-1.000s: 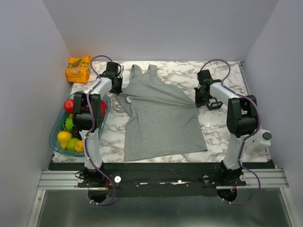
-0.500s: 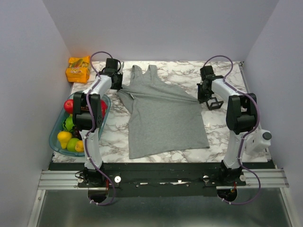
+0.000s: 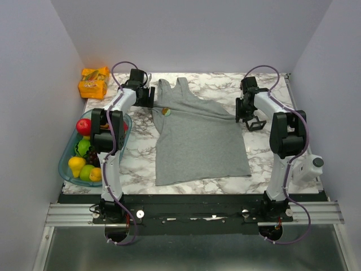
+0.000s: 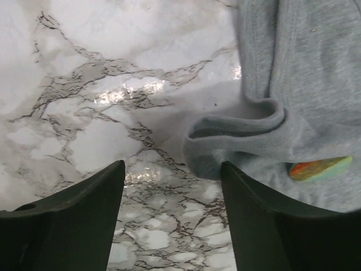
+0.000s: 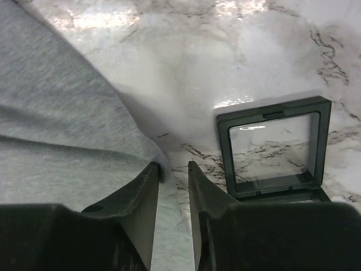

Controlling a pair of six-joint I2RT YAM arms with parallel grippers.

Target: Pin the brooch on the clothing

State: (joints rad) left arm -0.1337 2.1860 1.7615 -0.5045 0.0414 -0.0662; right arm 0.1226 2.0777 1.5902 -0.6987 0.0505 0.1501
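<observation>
Over the last second the clothing [image 3: 197, 141] has been drawn flatter and a little to the right, and the brooch [image 3: 165, 111] now shows on its far left part, beside the armhole. The left gripper [image 4: 172, 169] is spread wide and holds nothing, with a rolled cloth edge just beyond one finger. The right gripper [image 5: 172, 169] leaves a narrow gap showing bare marble, the cloth's right edge touching one finger. A black frame case [image 5: 273, 147] lies just beside it. Whether the brooch is fastened through the fabric cannot be told.
</observation>
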